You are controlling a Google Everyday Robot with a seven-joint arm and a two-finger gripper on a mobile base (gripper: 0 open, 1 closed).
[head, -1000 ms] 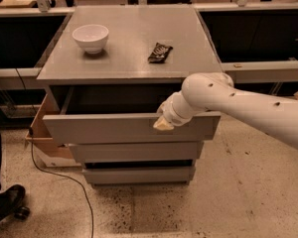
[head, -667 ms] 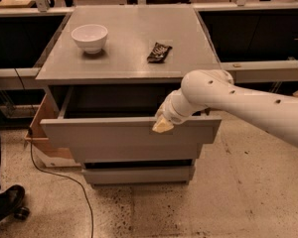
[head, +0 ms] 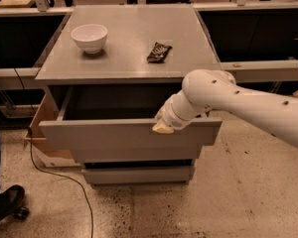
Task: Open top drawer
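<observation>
The top drawer (head: 114, 135) is a wide grey drawer with a flat front. It stands pulled out from the grey cabinet (head: 124, 58), and its dark inside shows from above. My gripper (head: 161, 125) is at the upper edge of the drawer front, right of the middle, at the end of my white arm (head: 238, 100) that reaches in from the right. Below it are two smaller grey drawer fronts (head: 139, 172), the bottom one slightly open.
A white bowl (head: 89, 37) and a dark snack packet (head: 159, 52) lie on the cabinet top. A cardboard box (head: 42, 138) stands at the cabinet's left. A black cable (head: 64, 177) runs over the floor, with a dark shoe (head: 5, 205) at bottom left. Shelving runs behind.
The top drawer has slid further out toward the camera, and my gripper has moved with its front edge.
</observation>
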